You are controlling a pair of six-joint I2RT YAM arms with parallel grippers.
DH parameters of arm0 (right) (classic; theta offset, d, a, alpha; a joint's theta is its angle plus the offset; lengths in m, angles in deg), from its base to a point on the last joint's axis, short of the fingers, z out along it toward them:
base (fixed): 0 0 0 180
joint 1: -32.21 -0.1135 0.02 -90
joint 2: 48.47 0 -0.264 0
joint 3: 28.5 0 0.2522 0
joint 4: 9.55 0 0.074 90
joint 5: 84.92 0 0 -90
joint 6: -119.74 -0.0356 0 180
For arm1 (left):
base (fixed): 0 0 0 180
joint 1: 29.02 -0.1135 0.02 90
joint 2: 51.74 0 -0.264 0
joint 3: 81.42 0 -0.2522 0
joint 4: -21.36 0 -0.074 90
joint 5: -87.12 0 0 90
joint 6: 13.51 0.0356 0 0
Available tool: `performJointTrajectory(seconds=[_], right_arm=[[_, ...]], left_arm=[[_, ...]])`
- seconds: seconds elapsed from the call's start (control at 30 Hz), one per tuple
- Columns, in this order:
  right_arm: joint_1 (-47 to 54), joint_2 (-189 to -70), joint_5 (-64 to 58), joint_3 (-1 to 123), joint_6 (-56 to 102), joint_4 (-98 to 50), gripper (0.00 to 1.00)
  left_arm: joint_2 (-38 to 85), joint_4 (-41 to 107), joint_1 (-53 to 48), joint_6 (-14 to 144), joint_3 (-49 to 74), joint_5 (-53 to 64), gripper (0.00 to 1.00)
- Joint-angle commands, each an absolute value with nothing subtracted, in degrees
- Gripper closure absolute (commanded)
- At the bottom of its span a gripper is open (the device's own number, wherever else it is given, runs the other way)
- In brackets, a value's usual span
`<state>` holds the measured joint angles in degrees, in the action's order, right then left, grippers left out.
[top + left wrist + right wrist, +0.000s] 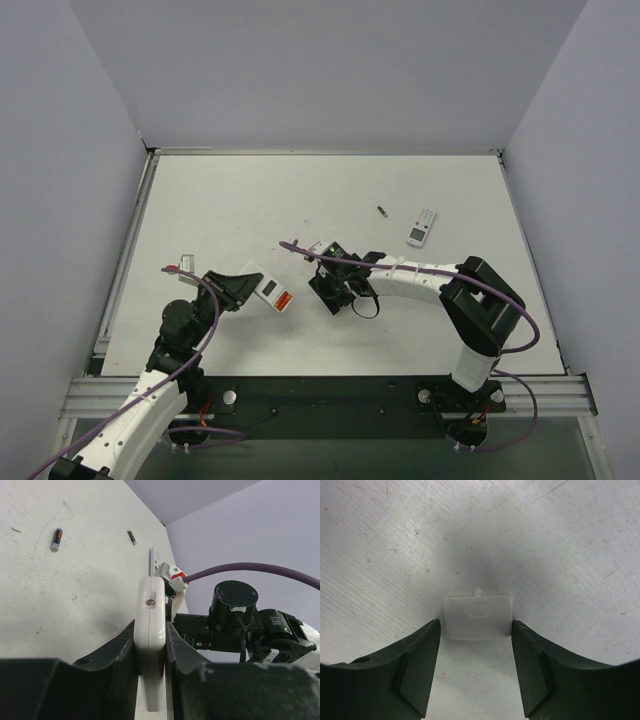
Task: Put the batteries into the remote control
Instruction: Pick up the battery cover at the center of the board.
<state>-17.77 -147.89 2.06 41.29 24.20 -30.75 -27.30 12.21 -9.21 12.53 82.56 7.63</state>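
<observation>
Cover off, flat on the surface between the parted jaws of the right pincer; left pincer clamps the remote control, apparently already loaded.

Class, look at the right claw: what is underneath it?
A small white plastic cover with a tab, between the fingers of the right claw, over the table. From above the claw hides it.

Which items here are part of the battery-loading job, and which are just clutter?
In the job: white rectangular remote, clamped in the left gripper; translucent white plastic battery cover, lying between the fingers of the open right gripper. Red-orange batteries in view in the held remote.
Lying about: white-faced remote with grey buttons; two small dark cylindrical batteries.
</observation>
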Motion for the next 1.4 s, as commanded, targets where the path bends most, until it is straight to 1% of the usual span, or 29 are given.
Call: performJointTrajectory(seconds=[0.0,0.23,0.33,0.57,0.8,1.1,1.37], right_arm=[[-18.24,-147.96,1.74,40.72,24.99,-38.16,0.48],[-18.68,-147.08,2.01,40.8,24.99,-38.69,0.57],[-18.77,-146.82,2.8,40.98,24.82,-38.95,0.59],[-19.47,-144.45,3.77,41.07,24.55,-38.86,0.59],[-20.97,-137.34,3.33,42.82,24.73,-40.53,0.61],[-25.36,-131.53,3.15,49.94,26.22,-44.92,0.6],[-30.63,-131.0,3.41,58.11,26.92,-47.83,0.59]], left_arm=[[-27.49,9.02,-9.24,12.24,89.31,7.85,1.0],[-27.05,8.93,-9.24,12.51,89.13,7.76,1.0],[-26.61,8.67,-9.24,12.51,89.13,7.76,1.0],[-25.2,7.27,-9.24,12.51,89.22,7.84,1.0],[-23.53,4.89,-9.24,11.63,89.92,8.02,1.0],[-24.41,4.19,-9.24,9.7,90.53,8.02,1.0],[-25.55,2.78,-9.24,3.38,92.38,6.62,1.0]])
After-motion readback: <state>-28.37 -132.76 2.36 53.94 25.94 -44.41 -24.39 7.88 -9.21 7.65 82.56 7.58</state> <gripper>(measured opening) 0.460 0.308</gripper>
